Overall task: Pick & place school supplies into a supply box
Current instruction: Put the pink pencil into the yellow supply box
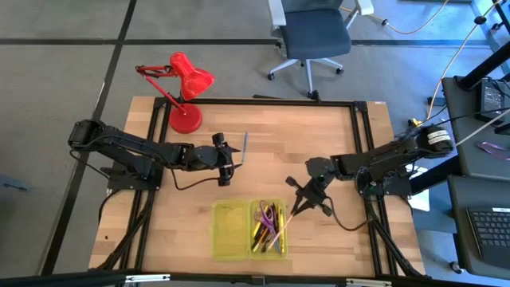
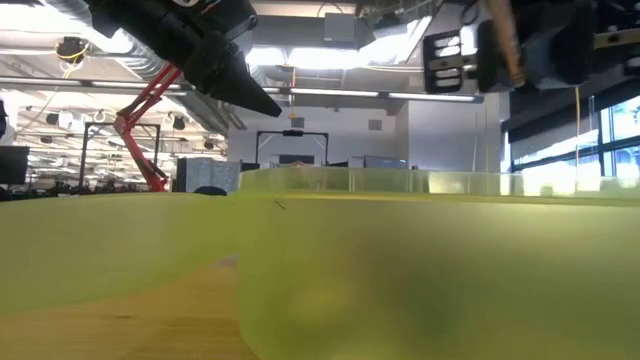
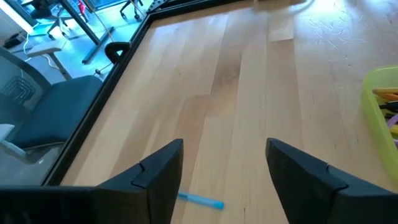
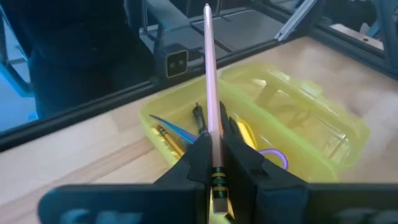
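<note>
Most of the job looks done. At the bottom centre of the high view, an open yellow-green supply box point(image 1: 229, 231) lies on the wooden counter point(image 1: 319, 143). Its right half point(image 1: 268, 229) holds a loose pile of pens and pencils with a purple-handled pair of scissors point(image 4: 275, 157) among them; its left half appears empty.

Just right of the box, the right end effector point(image 1: 304, 196) hangs over the box's right edge, its two fingers pressed together on the end of a pale pink pencil point(image 1: 284, 226). The pencil slants down and left from the fingers, its far tip over the filled half. In the right wrist view the pencil point(image 4: 210, 106) runs straight out from between the fingers, above the box's contents. By this reckoning it is about to be let go into the box, not yet dropped.

Farther up, in the middle of the high view, one blue pen point(image 1: 245, 144) lies alone on bare wood, well apart from the box. It seems to be the only supply left outside. The left end effector point(image 1: 225, 162) sits just beside it, reaching in from the left edge of the frame with the arm stretched low and nearly level. The left wrist view shows its fingers point(image 3: 158, 174) spread wide and holding nothing, with the blue pen point(image 3: 200, 200) on the counter near one finger.

At the upper left stands a red desk lamp point(image 1: 185, 88).
</note>
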